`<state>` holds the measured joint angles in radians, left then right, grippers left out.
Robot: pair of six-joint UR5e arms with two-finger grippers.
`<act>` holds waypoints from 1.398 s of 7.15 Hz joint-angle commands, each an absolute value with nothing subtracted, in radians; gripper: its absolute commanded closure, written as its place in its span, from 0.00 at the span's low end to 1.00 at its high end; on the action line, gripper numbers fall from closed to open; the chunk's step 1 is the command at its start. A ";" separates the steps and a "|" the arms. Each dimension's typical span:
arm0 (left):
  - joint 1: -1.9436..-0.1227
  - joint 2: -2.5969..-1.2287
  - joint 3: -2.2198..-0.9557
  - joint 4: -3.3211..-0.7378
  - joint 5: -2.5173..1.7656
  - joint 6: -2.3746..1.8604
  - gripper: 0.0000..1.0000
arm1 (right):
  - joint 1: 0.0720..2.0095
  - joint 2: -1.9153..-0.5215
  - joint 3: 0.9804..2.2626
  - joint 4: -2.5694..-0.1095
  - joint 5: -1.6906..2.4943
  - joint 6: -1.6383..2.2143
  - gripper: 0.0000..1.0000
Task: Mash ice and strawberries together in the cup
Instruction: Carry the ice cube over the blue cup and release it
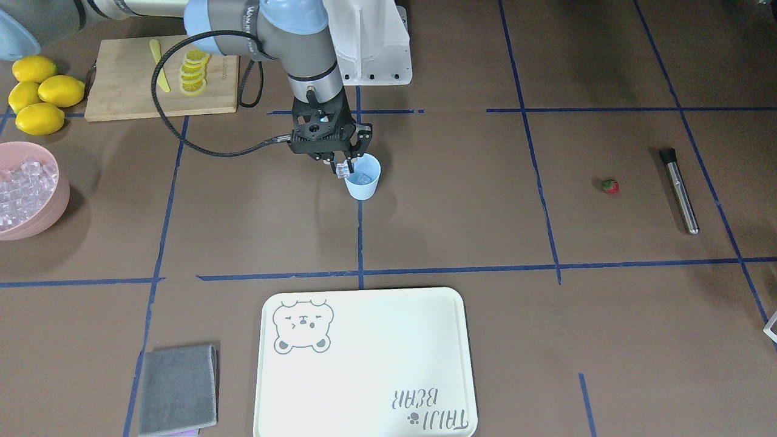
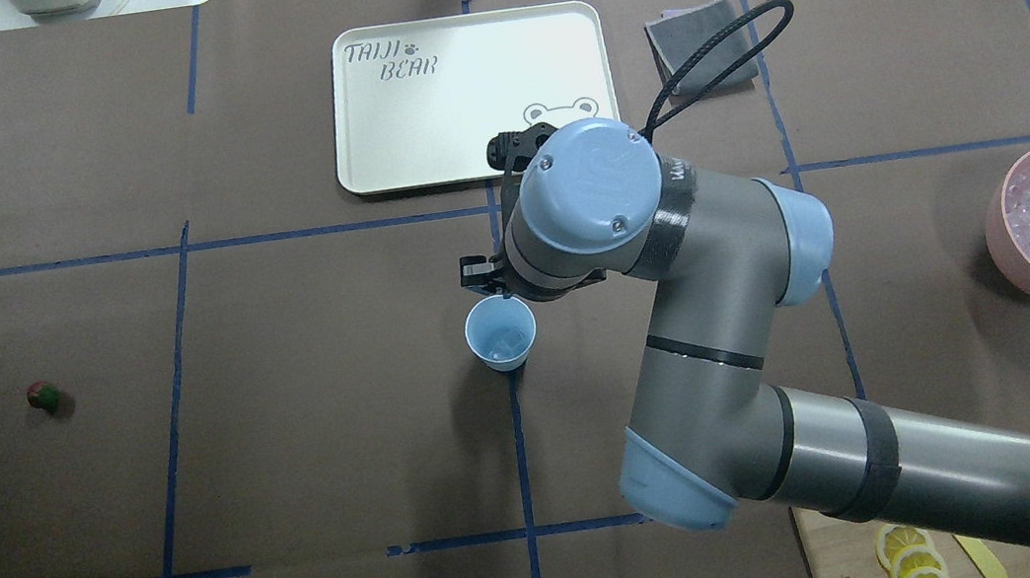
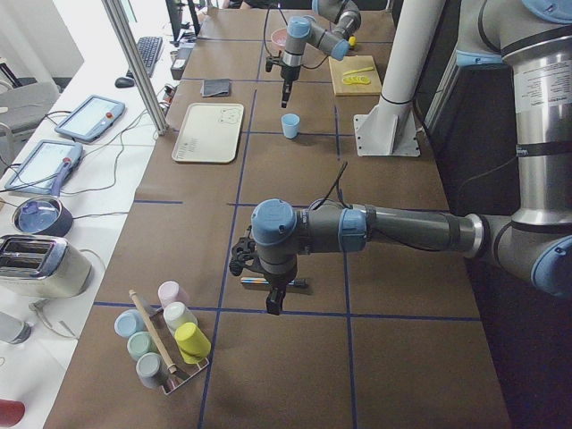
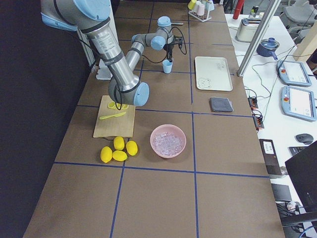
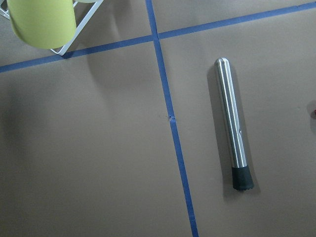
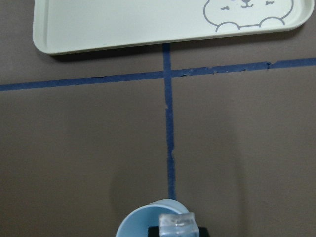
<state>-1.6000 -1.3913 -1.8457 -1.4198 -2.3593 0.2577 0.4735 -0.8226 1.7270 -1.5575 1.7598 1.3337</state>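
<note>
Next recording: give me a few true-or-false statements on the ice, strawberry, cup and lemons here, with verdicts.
The right gripper holds an ice cube over the cup. True.
The strawberry is in the cup. False: it lies on the table near the muddler.
The cup already holds ice. True.
The lemons sit on the tray. False: they lie beside the cutting board.

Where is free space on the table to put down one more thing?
Bare table lies between the cup and the strawberry, and between the cup and the pink bowl. The tray is bare too. Crowded: the corner with lemons and cutting board, and the cup's rim, where the right gripper holds ice.
</note>
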 commanded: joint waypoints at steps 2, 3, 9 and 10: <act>-1.597 -1.391 -1.844 -1.420 -2.359 0.258 0.00 | 0.427 -0.801 1.684 -1.560 1.740 1.361 0.49; -1.597 -1.391 -1.844 -1.420 -2.359 0.258 0.00 | 0.414 -0.804 1.686 -1.560 1.726 1.361 0.02; -1.591 -1.393 -1.844 -1.425 -2.358 0.262 0.00 | 0.591 -0.885 1.686 -1.600 1.857 1.147 0.01; -1.580 -1.394 -1.844 -1.425 -2.356 0.256 0.00 | 0.697 -0.952 1.695 -1.595 1.959 1.029 0.01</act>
<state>-1.5894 -1.3927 -1.8448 -1.4240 -2.3579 0.2600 0.5793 -0.8824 1.6878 -1.5940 1.8479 1.1651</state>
